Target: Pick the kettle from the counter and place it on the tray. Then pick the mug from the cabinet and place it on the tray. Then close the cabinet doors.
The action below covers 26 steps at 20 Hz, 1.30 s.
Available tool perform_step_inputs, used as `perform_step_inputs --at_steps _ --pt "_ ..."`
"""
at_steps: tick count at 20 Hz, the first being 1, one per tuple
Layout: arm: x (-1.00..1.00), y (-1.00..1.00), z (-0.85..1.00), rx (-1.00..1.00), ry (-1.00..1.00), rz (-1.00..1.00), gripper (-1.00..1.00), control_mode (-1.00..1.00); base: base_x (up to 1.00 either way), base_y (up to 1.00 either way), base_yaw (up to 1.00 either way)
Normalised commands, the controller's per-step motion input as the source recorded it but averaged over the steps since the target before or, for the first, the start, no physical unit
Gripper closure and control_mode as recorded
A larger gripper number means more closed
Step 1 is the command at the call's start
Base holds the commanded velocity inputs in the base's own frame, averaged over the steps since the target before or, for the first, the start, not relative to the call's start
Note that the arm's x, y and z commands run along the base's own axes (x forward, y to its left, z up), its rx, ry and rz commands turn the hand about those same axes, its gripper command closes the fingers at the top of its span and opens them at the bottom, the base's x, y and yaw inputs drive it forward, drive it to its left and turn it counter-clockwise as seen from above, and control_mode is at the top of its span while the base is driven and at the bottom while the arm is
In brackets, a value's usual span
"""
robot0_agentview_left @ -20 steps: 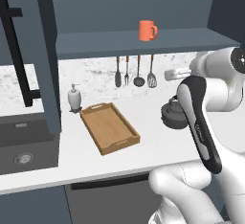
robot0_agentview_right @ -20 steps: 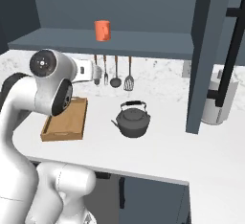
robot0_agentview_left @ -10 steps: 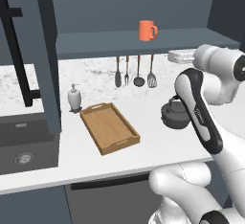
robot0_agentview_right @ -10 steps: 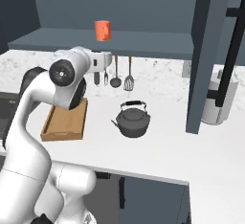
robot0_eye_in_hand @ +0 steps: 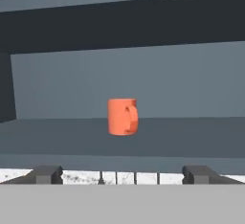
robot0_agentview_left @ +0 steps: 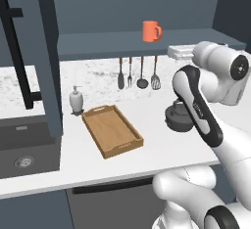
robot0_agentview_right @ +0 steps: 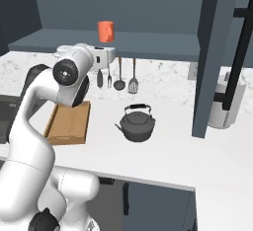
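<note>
Kettle [robot0_agentview_right: 137,123] sits on counter [robot0_agentview_right: 168,148], well apart from tray [robot0_agentview_left: 112,130] – tray bare, so step one not done. Mug [robot0_eye_in_hand: 122,117] on cabinet shelf [robot0_eye_in_hand: 191,137]. Doors [robot0_agentview_left: 46,52] open. End effector [robot0_eye_in_hand: 122,174] wide open, holding nothing, aimed at mug.

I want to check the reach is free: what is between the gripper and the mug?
Nothing: in the hand view, only bare shelf separates the open gripper from the mug.

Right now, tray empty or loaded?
Empty. The tray shows bare wood inside its rims; the kettle sits apart on the counter, and the mug stands on the cabinet shelf.
</note>
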Motion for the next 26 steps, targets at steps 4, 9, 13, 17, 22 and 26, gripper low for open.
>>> perform_step_inputs --at_steps 4,9,13,17,22,26 --pt "0.12 0.0 0.13 0.0 0.0 0.0 -1.0 -1.0 0.0 0.0 0.0" --pt "0.14 0.1 0.24 -0.02 0.0 0.0 -1.0 -1.0 0.0 0.0 0.0" --pt "0.21 0.26 0.12 -0.02 0.0 0.0 -1.0 -1.0 0.0 0.0 0.0" --pt "0.28 0.08 0.0 0.0 0.0 0.0 -1.0 -1.0 0.0 0.0 0.0" --pt "0.46 -0.01 0.0 0.0 0.0 0.04 -1.0 -1.0 0.0 0.0 0.0" --pt "0.46 -0.01 0.0 0.0 0.0 0.04 -1.0 -1.0 0.0 0.0 0.0"
